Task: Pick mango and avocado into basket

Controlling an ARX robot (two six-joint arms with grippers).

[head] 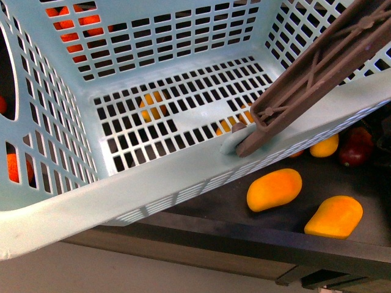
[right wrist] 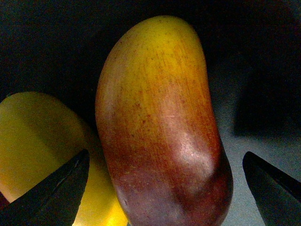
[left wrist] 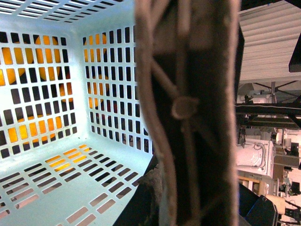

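Dark tabletop (head: 235,204) beneath loose mangoes (head: 274,190), possibly workshop clutter (left wrist: 265,155) beyond

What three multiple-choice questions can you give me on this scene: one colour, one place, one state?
1. The handle of the basket is: A white; B brown; C blue.
2. The red-yellow mango lies: A in the basket; B on the handle; C between the fingertips of the right gripper.
3. The right gripper is: A open; B shut on the mango; C shut on nothing.
Answers: B, the handle shows brown against mint green; C, a fingertip shows on each side of it; A, the fingertips stand wide apart.
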